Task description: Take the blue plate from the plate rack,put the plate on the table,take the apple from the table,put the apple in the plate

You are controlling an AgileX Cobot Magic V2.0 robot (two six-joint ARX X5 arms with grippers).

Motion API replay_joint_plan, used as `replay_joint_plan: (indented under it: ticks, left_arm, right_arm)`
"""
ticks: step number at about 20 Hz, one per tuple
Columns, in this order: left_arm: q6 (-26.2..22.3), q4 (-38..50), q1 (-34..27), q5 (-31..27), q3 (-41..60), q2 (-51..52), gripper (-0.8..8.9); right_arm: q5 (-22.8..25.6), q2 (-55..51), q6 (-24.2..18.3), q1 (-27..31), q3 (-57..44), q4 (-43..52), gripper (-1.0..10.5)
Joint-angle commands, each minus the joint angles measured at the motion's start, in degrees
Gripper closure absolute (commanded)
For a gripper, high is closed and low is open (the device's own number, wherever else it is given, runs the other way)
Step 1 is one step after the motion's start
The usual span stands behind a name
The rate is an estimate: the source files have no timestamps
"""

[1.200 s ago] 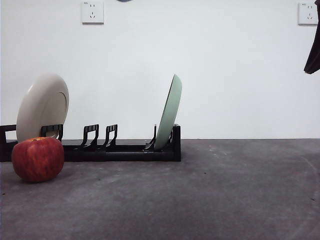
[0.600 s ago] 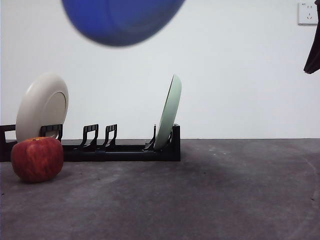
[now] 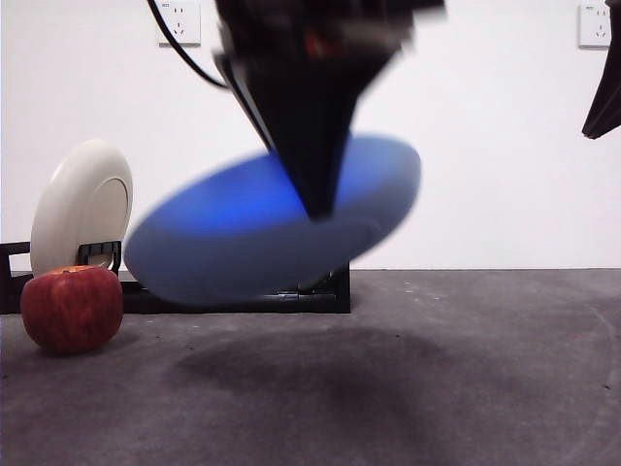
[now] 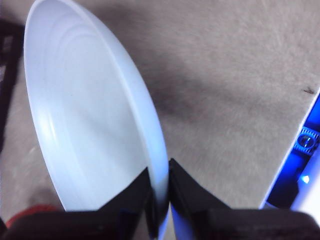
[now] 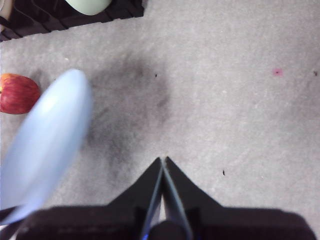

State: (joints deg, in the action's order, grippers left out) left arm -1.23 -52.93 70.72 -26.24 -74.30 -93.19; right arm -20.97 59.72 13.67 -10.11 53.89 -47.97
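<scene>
My left gripper (image 3: 317, 199) comes down from above at the middle of the front view, shut on the rim of the blue plate (image 3: 262, 228). The plate hangs tilted above the table (image 3: 466, 369), in front of the plate rack (image 3: 335, 291). The left wrist view shows the plate's pale ringed inside (image 4: 85, 115) with the left gripper (image 4: 160, 170) pinching its edge. The red apple (image 3: 73, 308) rests on the table at the far left, apart from the plate. My right gripper (image 5: 162, 165) is shut on nothing, high over bare table, and sees the plate (image 5: 45, 140) and apple (image 5: 17, 93).
A cream-white plate (image 3: 82, 209) stands in the rack's left end, just behind the apple. A pale green plate (image 5: 90, 5) stands in the rack (image 5: 50, 17); the blue plate hides it in the front view. The right arm's dark tip (image 3: 606, 97) hangs at the upper right corner.
The blue plate has come down from the top of the front view to low over the table, with the left arm now in sight above it. Apple and rack have not moved.
</scene>
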Motion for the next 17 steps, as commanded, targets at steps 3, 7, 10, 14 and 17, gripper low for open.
replay_joint_plan:
  ticks: [3, 7, 10, 14, 17]
  left_arm:
    - [-1.97, 1.09, -0.46, -0.15, 0.42, -7.39, 8.2]
    - [-0.2, -0.09, -1.27, 2.34, 0.39, -11.82, 8.2]
    - [2.62, -0.52, -1.99, 5.29, 0.42, -12.96, 8.2]
    - [3.1, -1.66, -3.39, 8.37, 0.39, -12.96, 7.99]
    - [4.24, -1.73, -4.55, 9.99, 0.39, -12.96, 5.68]
  right_arm:
    - [-0.02, 0.13, -0.37, -0.13, 0.22, -0.52, 9.5]
    - [0.0, 0.13, -0.39, -0.13, 0.22, -0.74, 9.5]
    - [0.0, 0.13, -0.42, -0.13, 0.22, -0.74, 9.5]
    - [-0.02, 0.13, -0.42, -0.13, 0.22, -0.61, 9.5]
    - [0.0, 0.13, -0.44, -0.13, 0.22, -0.44, 9.5]
